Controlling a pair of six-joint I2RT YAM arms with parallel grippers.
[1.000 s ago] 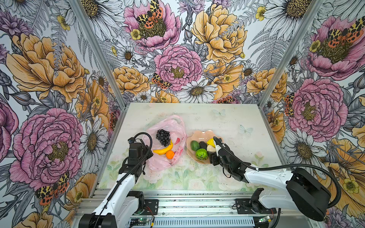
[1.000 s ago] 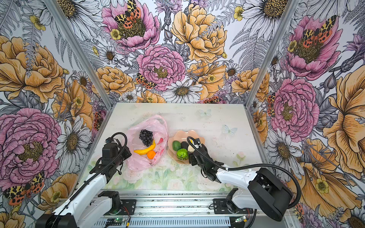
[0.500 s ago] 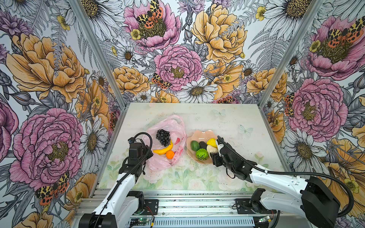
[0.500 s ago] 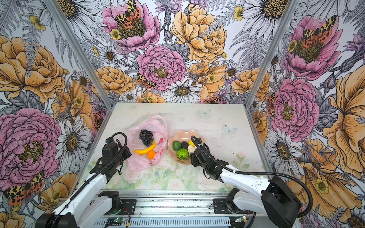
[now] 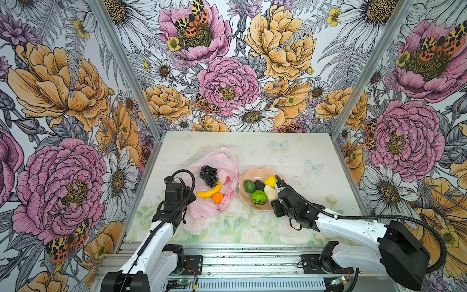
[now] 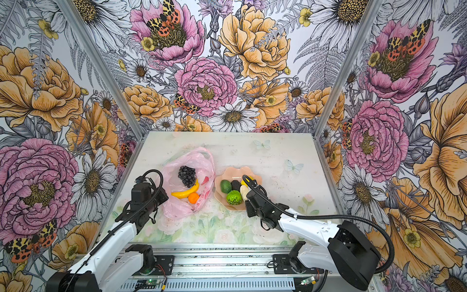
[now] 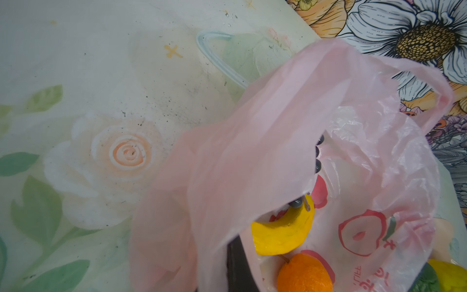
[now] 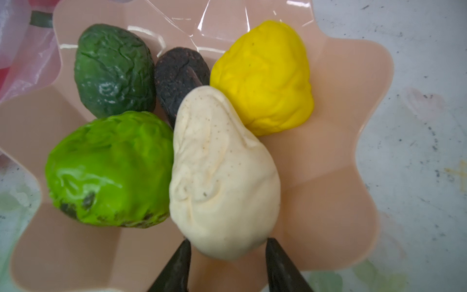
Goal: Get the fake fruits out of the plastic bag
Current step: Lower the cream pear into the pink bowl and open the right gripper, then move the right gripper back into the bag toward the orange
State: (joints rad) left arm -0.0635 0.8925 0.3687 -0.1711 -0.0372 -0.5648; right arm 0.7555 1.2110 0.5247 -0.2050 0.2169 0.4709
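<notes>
The pink plastic bag [image 5: 214,161] lies open at left of centre. Inside it are a dark grape bunch [image 5: 208,175], a banana [image 5: 209,192] and a small orange [image 5: 217,198]. My left gripper [image 5: 189,196] is shut on the bag's near rim [image 7: 252,151], holding the film up over the banana [image 7: 283,235] and orange [image 7: 304,274]. In the peach bowl [image 5: 255,170] lie the avocado [image 8: 113,68], lime-green ball [image 8: 108,169], lemon [image 8: 262,78] and cream lump [image 8: 222,177]. My right gripper [image 8: 227,241] is open, its tips flanking the lump's near end.
A dark, rough oval fruit [image 8: 179,75] sits in the bowl between the avocado and the lemon. The bowl's rim [image 8: 341,177] nearly touches the bag. Flowered walls close in the table [image 5: 290,156] at left, back and right.
The right arm has swung outward to the right while its gripper stays over the bowl with jaws narrowing. The left gripper and the bag have not moved.
</notes>
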